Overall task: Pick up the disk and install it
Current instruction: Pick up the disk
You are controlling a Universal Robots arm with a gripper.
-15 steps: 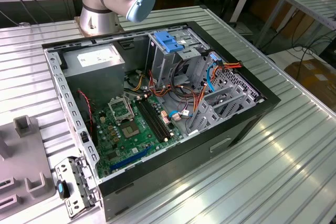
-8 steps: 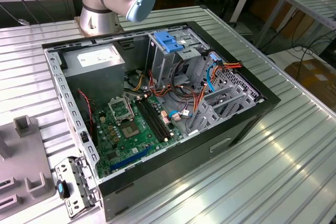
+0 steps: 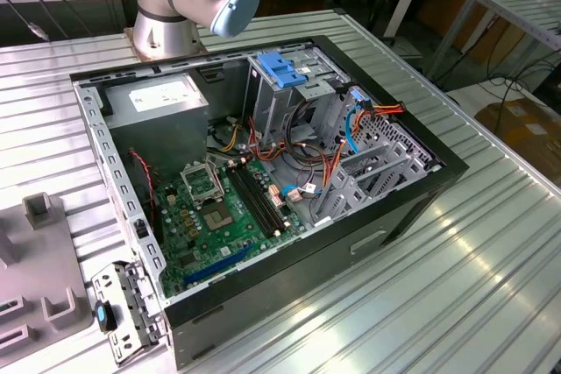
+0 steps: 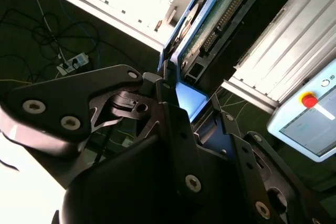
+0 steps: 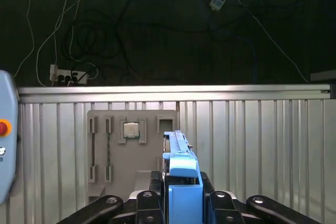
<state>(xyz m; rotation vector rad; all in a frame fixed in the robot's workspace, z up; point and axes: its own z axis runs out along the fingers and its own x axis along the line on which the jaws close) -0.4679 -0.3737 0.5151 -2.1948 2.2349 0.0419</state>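
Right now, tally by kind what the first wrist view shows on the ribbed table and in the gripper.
disk, clamped in the gripper: 1
grey holder tray on the table: 1
processor chip seated in that tray: 1
Total: 3

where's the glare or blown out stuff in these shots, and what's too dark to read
Exterior view: bright streaks glare on the ribbed table at that view's right; inside the case is readable. Second wrist view: the background beside the disk is blown out white, and the gripper is nearly black. First wrist view: the table's far edge glares, and the floor beyond is very dark.
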